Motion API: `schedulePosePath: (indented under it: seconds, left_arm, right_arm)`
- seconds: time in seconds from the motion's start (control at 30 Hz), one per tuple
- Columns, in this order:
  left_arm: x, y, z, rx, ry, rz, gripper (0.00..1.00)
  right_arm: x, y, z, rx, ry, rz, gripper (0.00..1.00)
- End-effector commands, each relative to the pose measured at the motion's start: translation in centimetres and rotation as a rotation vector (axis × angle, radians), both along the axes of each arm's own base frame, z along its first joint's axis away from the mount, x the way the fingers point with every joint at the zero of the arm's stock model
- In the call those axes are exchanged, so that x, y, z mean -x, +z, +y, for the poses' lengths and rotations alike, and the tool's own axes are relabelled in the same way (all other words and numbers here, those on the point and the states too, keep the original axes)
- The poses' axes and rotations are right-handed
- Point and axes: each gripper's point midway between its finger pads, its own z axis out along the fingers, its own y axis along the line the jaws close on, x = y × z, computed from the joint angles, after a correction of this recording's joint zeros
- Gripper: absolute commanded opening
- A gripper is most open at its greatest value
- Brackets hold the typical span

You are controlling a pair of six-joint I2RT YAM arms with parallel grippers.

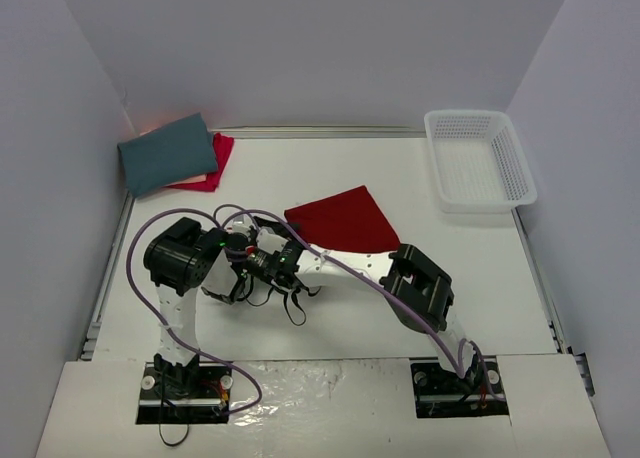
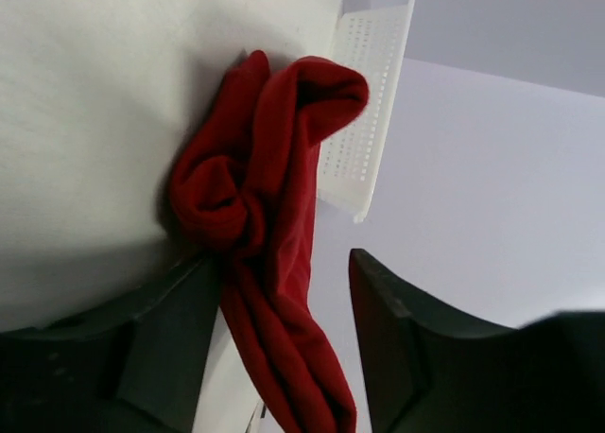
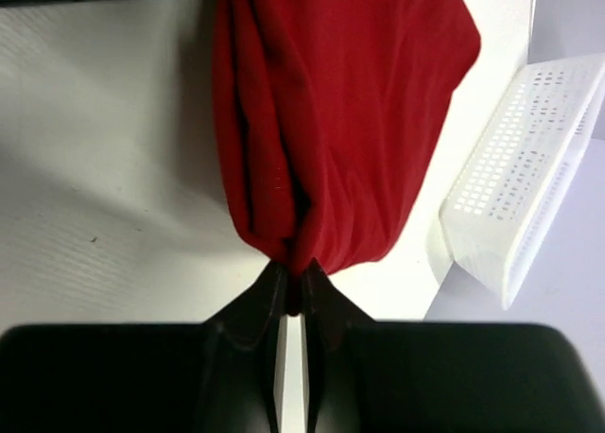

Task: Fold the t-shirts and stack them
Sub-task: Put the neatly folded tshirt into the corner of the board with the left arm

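Note:
The deep red t-shirt (image 1: 345, 218) lies partly folded mid-table, its near-left corner bunched where both grippers meet. My right gripper (image 3: 293, 274) is shut on a pinch of its edge (image 3: 340, 112). In the left wrist view a twisted rope of the same shirt (image 2: 269, 225) runs between the fingers of my left gripper (image 2: 284, 263). It rests against the left finger, and a gap shows to the right finger (image 2: 397, 338). A folded slate-teal t-shirt (image 1: 168, 154) sits on the pinkish-red t-shirt (image 1: 216, 158) at the back left.
The white mesh basket (image 1: 480, 160) stands at the back right, also in the wrist views as basket (image 2: 371, 121) and basket (image 3: 529, 168). Walls close in the table on three sides. Purple cables loop over the left arm (image 1: 180, 258).

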Motion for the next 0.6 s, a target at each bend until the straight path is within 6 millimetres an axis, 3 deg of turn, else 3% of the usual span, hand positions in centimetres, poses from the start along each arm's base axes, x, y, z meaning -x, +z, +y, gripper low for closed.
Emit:
schedulePosePath:
  seconds: [0.0,0.07,0.2,0.57]
  left_arm:
    - [2.5,1.6,-1.8,0.053,-0.058,-0.051,0.57]
    - [2.5,1.7,-0.8,0.049,-0.044,-0.05,0.63]
    - [2.3,3.4,0.4,0.053,-0.033,-0.078,0.65]
    - [2.9,2.6,1.8,0.021,-0.034,-0.041,0.66]
  right_arm:
    - [-2.4,6.0,6.2,-0.417,-0.035,-0.198,0.0]
    - [-2.5,6.0,6.0,-0.418,-0.037,-0.2,0.0]
    - [-2.7,5.7,5.5,-0.411,-0.042,-0.195,0.0]
    - [-3.5,4.0,3.0,-0.358,-0.093,-0.196,0.0]
